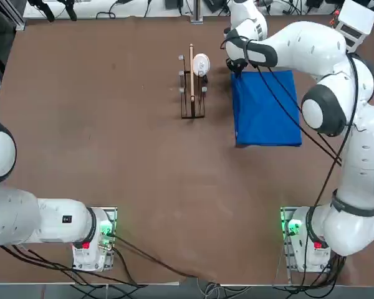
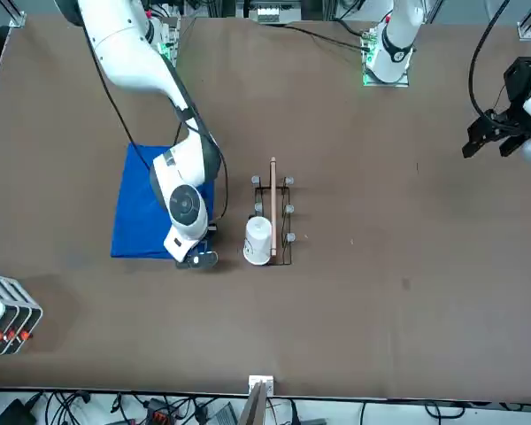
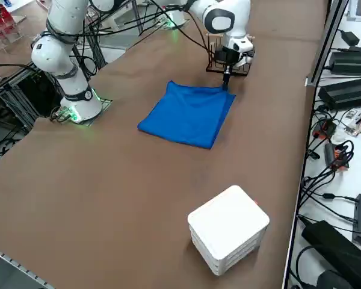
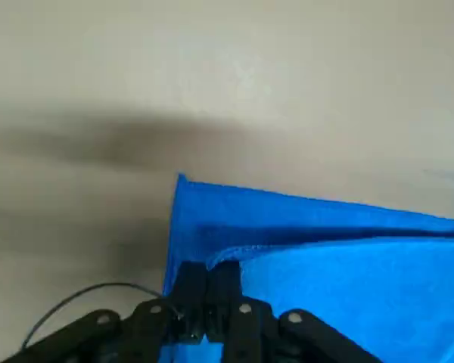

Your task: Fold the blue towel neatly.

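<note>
Nearest the robot's base, lay flat on the brown tabletop (image 1: 112,124): the blue towel (image 1: 266,111), already doubled into a rectangle, near edge tidy, on the working arm's side. Further out, at the towel's far corner beside the wire rack (image 1: 192,93), stood the right gripper (image 4: 206,299), pressed together on the upper layer's edge, pinching the blue towel just beside the corner. Visible in the wrist view: a lower layer reaching a little past the pinched edge, so the two layers not yet flush there.

Judged best for this step: keeping the pinch firm and low, carrying the held corner until square over the corner beneath, with both edges aligned before letting go. Dragging too fast likely to pull the whole cloth across the tabletop or bunch the thin fabric. Worth minding the rack and the white cup (image 1: 201,63) close alongside, since a swing that way could knock them. Beyond these, only a white stacked box and bare tabletop. White tag not made out.
</note>
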Controlling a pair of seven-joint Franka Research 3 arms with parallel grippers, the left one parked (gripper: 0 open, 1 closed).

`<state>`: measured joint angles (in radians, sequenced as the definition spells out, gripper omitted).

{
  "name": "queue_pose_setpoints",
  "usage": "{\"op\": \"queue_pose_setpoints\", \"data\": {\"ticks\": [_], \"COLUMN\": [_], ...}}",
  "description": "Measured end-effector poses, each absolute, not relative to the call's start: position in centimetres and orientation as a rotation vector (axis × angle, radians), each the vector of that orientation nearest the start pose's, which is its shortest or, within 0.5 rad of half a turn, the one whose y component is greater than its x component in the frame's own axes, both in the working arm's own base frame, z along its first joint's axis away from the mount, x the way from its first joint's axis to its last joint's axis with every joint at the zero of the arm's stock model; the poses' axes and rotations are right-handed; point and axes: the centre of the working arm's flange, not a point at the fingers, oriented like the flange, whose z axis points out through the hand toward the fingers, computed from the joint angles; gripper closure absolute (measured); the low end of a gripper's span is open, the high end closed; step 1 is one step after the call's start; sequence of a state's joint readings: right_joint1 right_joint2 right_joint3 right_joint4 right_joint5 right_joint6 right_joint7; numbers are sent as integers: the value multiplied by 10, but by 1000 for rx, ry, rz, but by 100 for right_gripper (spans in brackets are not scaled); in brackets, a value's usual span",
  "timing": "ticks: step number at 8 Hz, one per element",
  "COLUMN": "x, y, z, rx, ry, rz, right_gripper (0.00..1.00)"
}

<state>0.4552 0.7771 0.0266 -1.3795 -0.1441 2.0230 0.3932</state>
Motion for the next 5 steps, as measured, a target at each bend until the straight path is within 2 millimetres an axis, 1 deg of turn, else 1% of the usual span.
{"op": "queue_pose_setpoints", "data": {"ticks": [2, 5], "x": [649, 651], "y": [325, 326], "z": [241, 236], "rx": [-3277, -3276], "ry": [-251, -251], "rz": [102, 97], "right_gripper": [98, 98]}}
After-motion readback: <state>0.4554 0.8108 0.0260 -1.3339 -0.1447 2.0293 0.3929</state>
